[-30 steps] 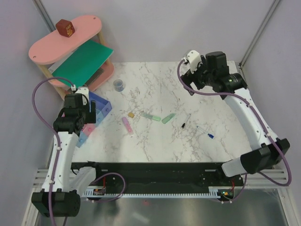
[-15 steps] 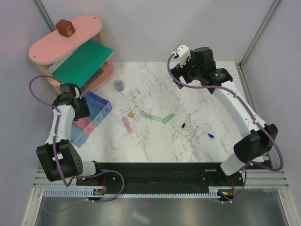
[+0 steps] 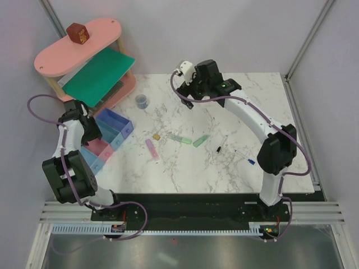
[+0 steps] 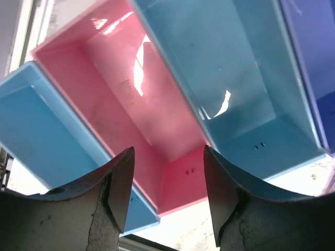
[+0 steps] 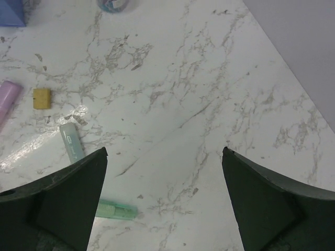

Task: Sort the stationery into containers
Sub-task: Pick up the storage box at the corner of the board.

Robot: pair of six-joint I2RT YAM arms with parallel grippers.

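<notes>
Seven loose pieces: sticks (image 3: 179, 138), pens (image 3: 220, 147) at centre of table (image 3: 254, 92), tape roll (image 3: 142, 101) toward far-left corner. They look light, stiff and slick, so you pinch across middle. Bins (image 3: 114, 122) at left edge. Left gripper (image 4: 167, 172), right gripper (image 5: 163, 152) — fingers apart, empty.

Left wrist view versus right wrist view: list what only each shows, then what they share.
Only the left wrist: the pink bin between two light blue bins. Only the right wrist: the yellow piece, tape roll, mint stick and green stick on the marble table. Shared: apparently an edge of the blue-violet bin, plus an open, empty tool in each: left tool, right tool.
</notes>
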